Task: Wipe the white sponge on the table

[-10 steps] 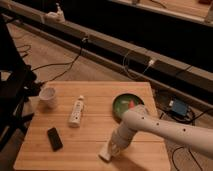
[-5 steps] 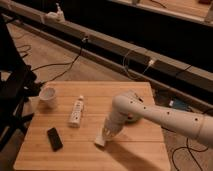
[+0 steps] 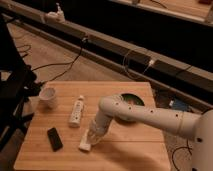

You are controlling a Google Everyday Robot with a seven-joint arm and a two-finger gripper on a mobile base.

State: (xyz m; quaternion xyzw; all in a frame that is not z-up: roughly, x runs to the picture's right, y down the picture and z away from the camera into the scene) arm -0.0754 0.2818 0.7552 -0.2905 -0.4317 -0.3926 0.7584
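Note:
The white sponge (image 3: 85, 145) lies flat on the light-brown wooden table (image 3: 135, 150), near the front middle. My gripper (image 3: 93, 136) is at the end of the white arm that reaches in from the right, and it is down on the sponge's right end, pressing on it. Most of the sponge's near end shows from under the gripper.
A black phone (image 3: 54, 138) lies left of the sponge. A narrow white bottle with dark marks (image 3: 76, 111) lies behind it. A white cup (image 3: 48, 97) stands at the back left. A dark green bowl (image 3: 127, 103) sits behind my arm. Cables run on the floor beyond the table.
My gripper and the sponge have slid left and slightly away from the table's front edge, across the table toward the phone.

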